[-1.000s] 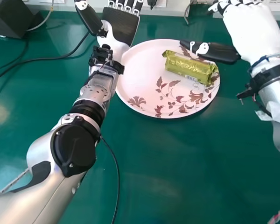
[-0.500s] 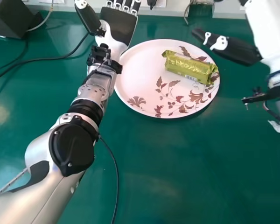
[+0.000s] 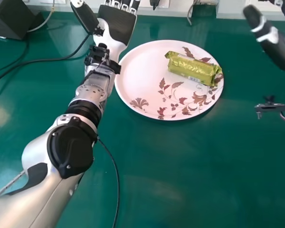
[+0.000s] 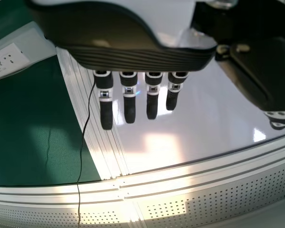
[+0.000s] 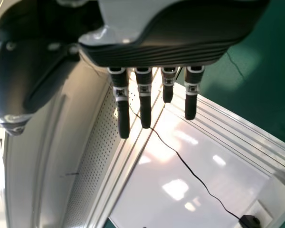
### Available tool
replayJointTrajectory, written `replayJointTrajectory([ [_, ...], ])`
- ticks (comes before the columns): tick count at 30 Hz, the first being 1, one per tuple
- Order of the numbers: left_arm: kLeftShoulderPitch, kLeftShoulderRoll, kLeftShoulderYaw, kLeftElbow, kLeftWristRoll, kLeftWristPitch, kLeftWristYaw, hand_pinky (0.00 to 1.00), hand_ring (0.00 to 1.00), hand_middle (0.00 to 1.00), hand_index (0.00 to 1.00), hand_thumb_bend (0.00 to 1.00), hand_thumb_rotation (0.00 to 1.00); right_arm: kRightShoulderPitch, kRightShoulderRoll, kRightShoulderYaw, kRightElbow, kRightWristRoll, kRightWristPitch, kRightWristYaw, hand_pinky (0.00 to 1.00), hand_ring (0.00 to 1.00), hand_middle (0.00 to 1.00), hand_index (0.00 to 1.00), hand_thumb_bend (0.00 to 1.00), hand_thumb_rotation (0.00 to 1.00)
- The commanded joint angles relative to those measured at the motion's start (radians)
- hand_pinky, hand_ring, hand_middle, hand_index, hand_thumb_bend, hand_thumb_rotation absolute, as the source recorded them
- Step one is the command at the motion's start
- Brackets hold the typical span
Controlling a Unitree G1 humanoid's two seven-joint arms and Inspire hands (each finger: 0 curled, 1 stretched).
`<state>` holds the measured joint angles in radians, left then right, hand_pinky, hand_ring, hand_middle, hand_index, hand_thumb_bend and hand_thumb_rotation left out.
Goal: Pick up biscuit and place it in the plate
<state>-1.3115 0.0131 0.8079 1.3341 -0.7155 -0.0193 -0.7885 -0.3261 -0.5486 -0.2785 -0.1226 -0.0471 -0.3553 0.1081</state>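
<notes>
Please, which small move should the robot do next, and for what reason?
I would judge that the right hand should draw a little farther away from the plate: the biscuit already lies inside the plate's rim, and this hand is open, empty and off to the plate's right.

Green table point(image 3: 190, 175), pink plate point(image 3: 142, 71) (leaf-patterned), dark box point(image 3: 8, 20), cables point(image 3: 52, 59)

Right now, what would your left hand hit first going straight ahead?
My left hand would probably meet the pale rail beyond the glossy white surface first, though depth is unclear.
</notes>
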Motion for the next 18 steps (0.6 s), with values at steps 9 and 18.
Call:
replayJointTrajectory([
  [9, -0.008, 0.013, -0.008, -0.014, 0.002, 0.019, -0.04, 0.83, 0.9, 0.97, 1.0, 1.0, 0.72, -0.001, 0.062, -0.053, 0.173, 0.3, -0.126, 0.14, 0.76, 0.85, 0.81, 0.69, 1.0, 0.54],
  [18, -0.01, 0.015, -0.017, -0.016, 0.017, 0.006, -0.022, 0.88, 0.9, 0.98, 1.0, 1.0, 0.66, -0.052, 0.141, -0.1, 0.303, 0.593, -0.094, 0.32, 0.76, 0.86, 0.82, 0.66, 1.0, 0.56],
])
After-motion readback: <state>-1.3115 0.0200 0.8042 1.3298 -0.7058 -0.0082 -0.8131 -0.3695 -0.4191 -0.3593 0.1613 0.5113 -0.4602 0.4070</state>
